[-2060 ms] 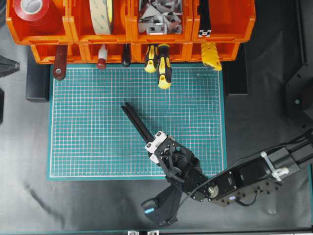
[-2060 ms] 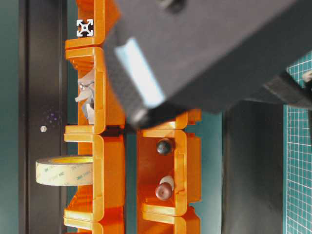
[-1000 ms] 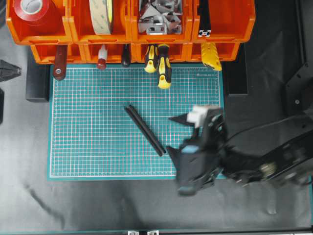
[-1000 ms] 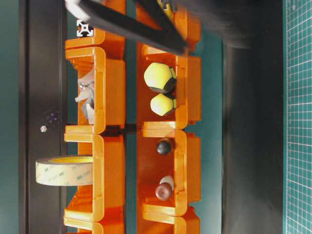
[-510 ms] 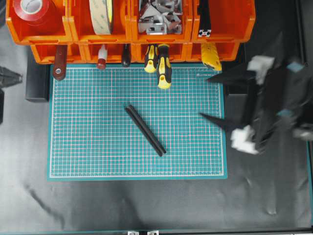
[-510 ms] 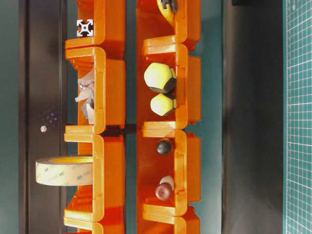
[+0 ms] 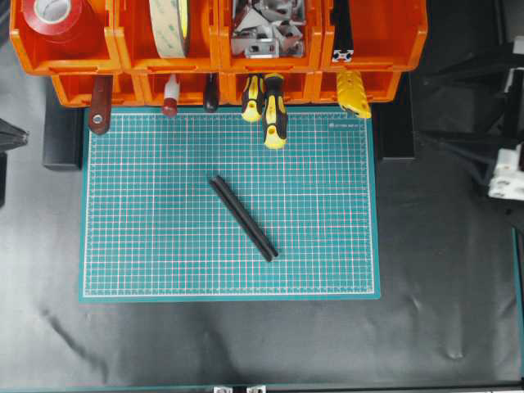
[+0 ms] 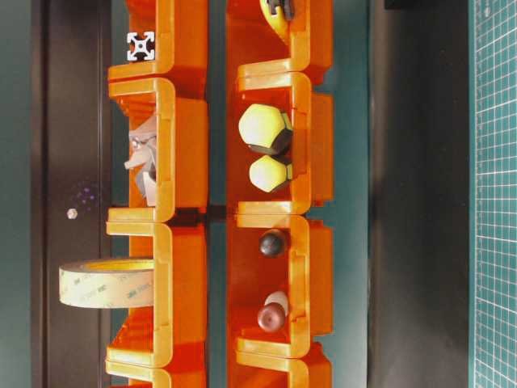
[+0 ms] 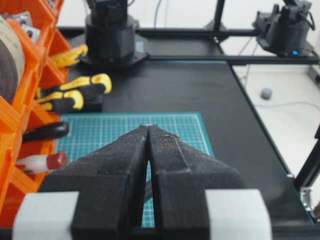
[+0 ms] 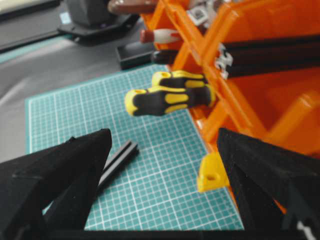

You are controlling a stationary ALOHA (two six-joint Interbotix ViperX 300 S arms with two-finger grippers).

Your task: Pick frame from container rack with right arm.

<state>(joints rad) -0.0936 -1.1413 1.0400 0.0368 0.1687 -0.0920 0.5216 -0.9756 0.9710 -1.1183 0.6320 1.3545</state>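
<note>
Overhead: right gripper (image 10: 160,185) spread, frame (image 7: 342,33) binned.

green cutting mat (image 7: 164,213), yellow-handled screwdrivers (image 7: 274,110), red tape roll (image 7: 51,18), beige tape roll (image 8: 105,283)

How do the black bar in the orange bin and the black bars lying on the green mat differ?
The frame sits in the container rack, running straight back, its pale slotted end facing out. The bars on the mat lie flat and diagonal, two side by side, in the open. All are long, slim and black.
</note>
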